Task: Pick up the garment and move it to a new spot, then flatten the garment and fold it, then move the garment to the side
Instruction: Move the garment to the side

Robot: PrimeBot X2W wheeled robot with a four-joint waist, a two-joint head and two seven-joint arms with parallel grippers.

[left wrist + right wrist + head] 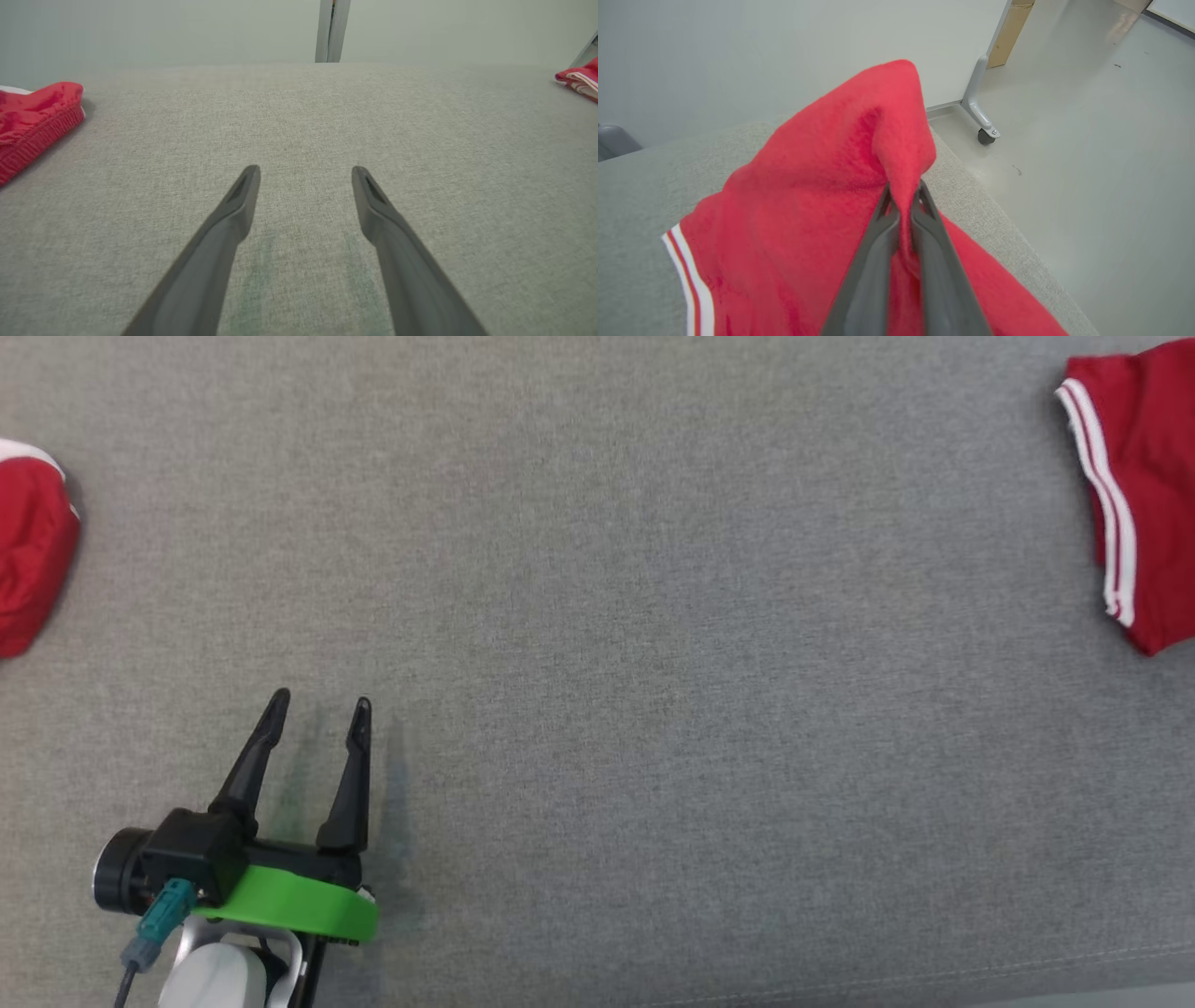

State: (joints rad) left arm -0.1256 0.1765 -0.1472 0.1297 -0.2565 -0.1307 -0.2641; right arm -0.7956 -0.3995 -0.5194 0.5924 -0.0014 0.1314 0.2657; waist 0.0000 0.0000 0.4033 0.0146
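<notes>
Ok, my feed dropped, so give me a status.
Left gripper open over grey surface. Right gripper shut on red garment, pinching a fold. Far left, a second garment, out of the way.

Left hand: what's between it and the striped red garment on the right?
Nothing. In the head view, the stretch from the open left hand to the striped red garment is bare grey cloth surface.

I get bright, even light; the left gripper (321, 702) throws a faint shadow on the table (653, 663), and wrist views bow at their edges.
</notes>
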